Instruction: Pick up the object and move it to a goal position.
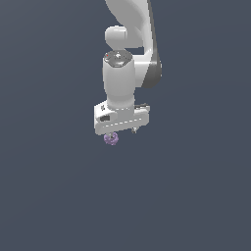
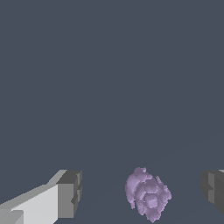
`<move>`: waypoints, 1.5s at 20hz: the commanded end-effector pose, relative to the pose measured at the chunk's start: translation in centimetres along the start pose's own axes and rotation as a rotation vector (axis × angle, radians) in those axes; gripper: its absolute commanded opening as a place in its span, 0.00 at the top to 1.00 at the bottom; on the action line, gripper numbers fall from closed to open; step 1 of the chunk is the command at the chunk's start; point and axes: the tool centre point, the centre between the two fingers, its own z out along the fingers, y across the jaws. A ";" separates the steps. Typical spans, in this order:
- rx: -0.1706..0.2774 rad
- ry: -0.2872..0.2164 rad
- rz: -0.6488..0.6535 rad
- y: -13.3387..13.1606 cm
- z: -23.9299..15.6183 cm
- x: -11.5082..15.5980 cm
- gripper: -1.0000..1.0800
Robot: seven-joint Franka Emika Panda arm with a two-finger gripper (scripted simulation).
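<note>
The object point(image 1: 111, 139) is a tiny bumpy lilac-purple lump just under the white hand in the exterior view. In the wrist view the object point(image 2: 148, 199) lies between the two grey fingertips, with a gap on each side, closer to one finger than the other. My gripper point(image 1: 122, 134) points straight down over it. In the wrist view my gripper point(image 2: 142, 191) is open wide, and neither finger point(image 2: 70, 194) touches the lump. I cannot tell whether the lump rests on the floor.
A plain dark blue-grey surface point(image 1: 54, 196) fills both views. The white arm point(image 1: 132, 44) rises above the hand at the top of the exterior view.
</note>
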 end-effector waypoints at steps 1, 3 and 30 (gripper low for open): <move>-0.001 -0.006 -0.060 0.4 0.5 -0.5 0.04; -0.002 -0.011 -0.109 0.7 0.9 -1.0 0.04; 0.026 -0.069 -0.768 3.7 5.9 -7.1 0.04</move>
